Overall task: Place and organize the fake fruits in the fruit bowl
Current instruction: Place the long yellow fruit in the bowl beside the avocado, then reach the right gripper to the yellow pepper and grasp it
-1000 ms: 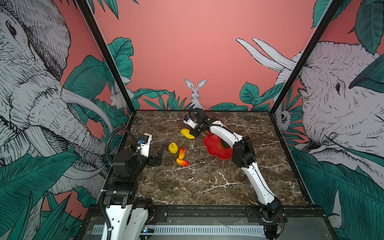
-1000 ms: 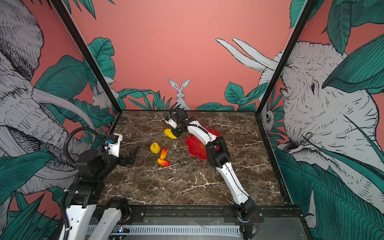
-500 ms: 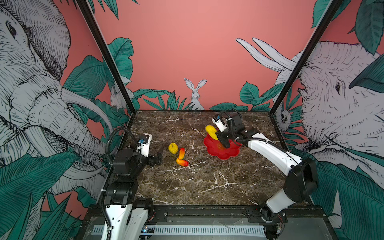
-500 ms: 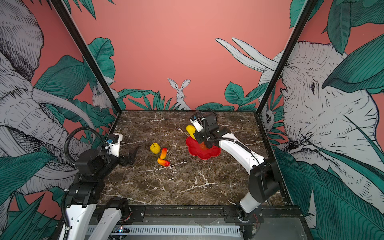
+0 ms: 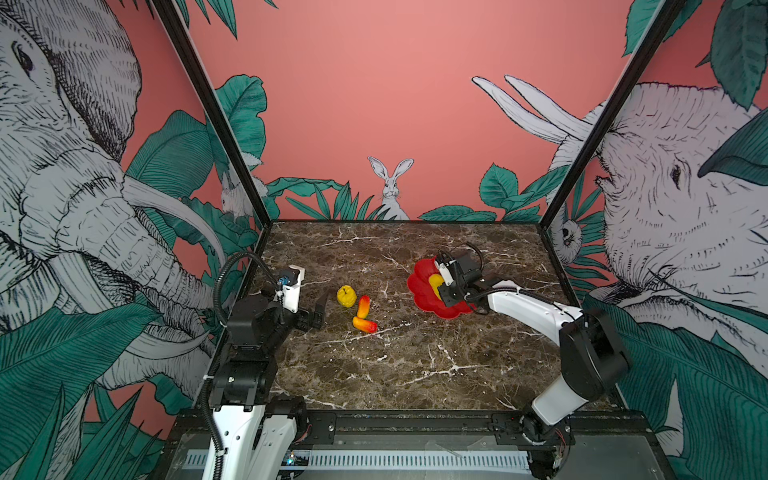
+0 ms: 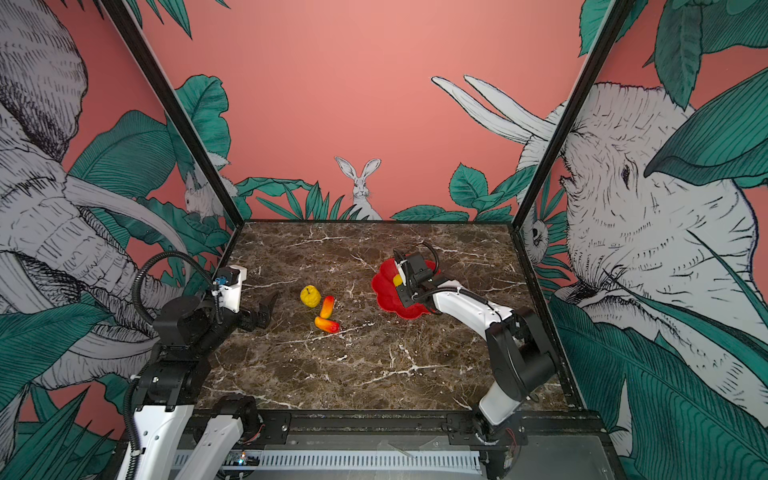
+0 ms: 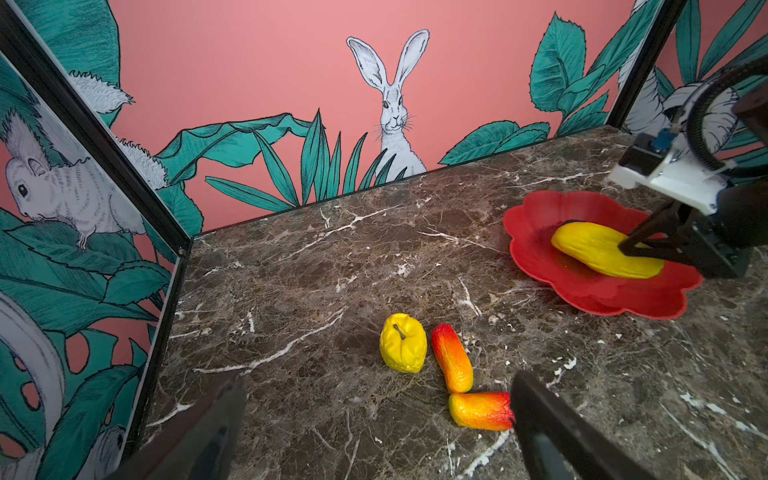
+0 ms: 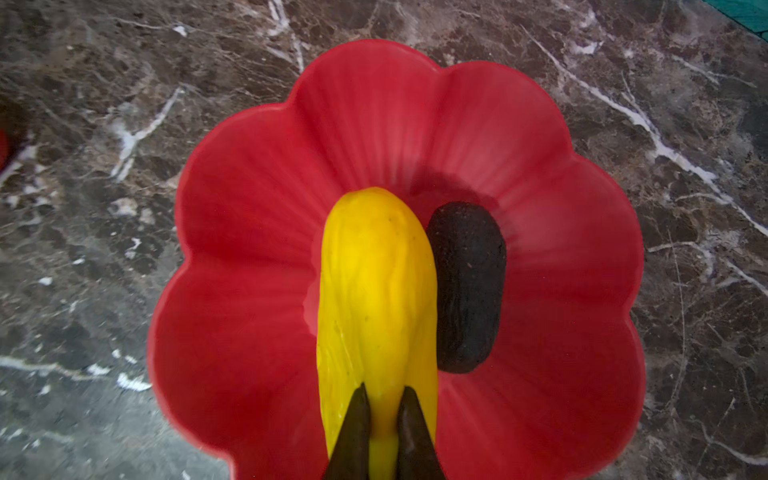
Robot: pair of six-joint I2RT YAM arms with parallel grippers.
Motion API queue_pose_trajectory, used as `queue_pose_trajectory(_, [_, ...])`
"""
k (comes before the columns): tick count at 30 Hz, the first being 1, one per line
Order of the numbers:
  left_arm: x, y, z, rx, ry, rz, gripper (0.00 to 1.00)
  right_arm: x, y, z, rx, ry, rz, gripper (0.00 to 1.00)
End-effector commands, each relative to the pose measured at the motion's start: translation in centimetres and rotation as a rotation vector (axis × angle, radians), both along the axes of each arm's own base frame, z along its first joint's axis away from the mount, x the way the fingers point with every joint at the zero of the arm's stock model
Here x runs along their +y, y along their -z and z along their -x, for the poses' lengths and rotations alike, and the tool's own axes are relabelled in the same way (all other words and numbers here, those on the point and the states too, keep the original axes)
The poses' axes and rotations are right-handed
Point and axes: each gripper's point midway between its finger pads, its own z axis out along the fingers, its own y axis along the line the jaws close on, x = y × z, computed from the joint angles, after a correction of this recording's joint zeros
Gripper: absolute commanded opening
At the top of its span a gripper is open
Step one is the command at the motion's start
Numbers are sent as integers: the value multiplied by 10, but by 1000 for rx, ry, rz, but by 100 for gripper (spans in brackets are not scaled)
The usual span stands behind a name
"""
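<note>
Two fruits are at the bowl [image 8: 249, 208], centre-right: black one [image 8: 467, 286] laid inside, long yellow one [image 8: 374, 282] clamped by the closed right gripper [image 8: 384, 395] and held alongside, likely to save room. Round yellow one [image 7: 403, 343] and red-orange pair [image 7: 453, 357] lie left, near the left gripper [image 7: 376, 380], jaws spread, empty.
</note>
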Motion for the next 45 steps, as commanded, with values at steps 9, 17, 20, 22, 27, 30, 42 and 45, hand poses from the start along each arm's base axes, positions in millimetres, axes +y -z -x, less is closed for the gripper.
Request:
queue_pose_trajectory(9, [-2, 0, 6, -6, 17, -2, 100, -8, 15, -19, -29, 81, 72, 0])
queue_pose_trajectory(17, [-2, 0, 7, -9, 16, -2, 100, -10, 13, -20, -31, 75, 90, 29])
queue_pose_trajectory(20, [-2, -1, 8, -12, 16, -2, 100, -7, 5, -18, -26, 61, 76, 45])
queue_pose_trajectory(22, [-2, -1, 8, -11, 17, -2, 100, -3, -5, -17, -29, 48, 58, 52])
queue_pose_trajectory(27, [-2, -1, 8, -13, 16, -2, 100, 12, -47, -9, -71, -1, 5, 66])
queue_pose_trajectory(30, [-1, -2, 8, -16, 13, -2, 100, 39, -69, 2, -93, -87, -32, 98])
queue_pose_trajectory(42, [-1, -3, 10, -20, 13, -1, 100, 217, -72, 61, -22, -529, -212, 100])
queue_pose_trajectory(45, [-1, -4, 10, -23, 10, -2, 100, 257, -67, 56, -22, -522, -259, 99])
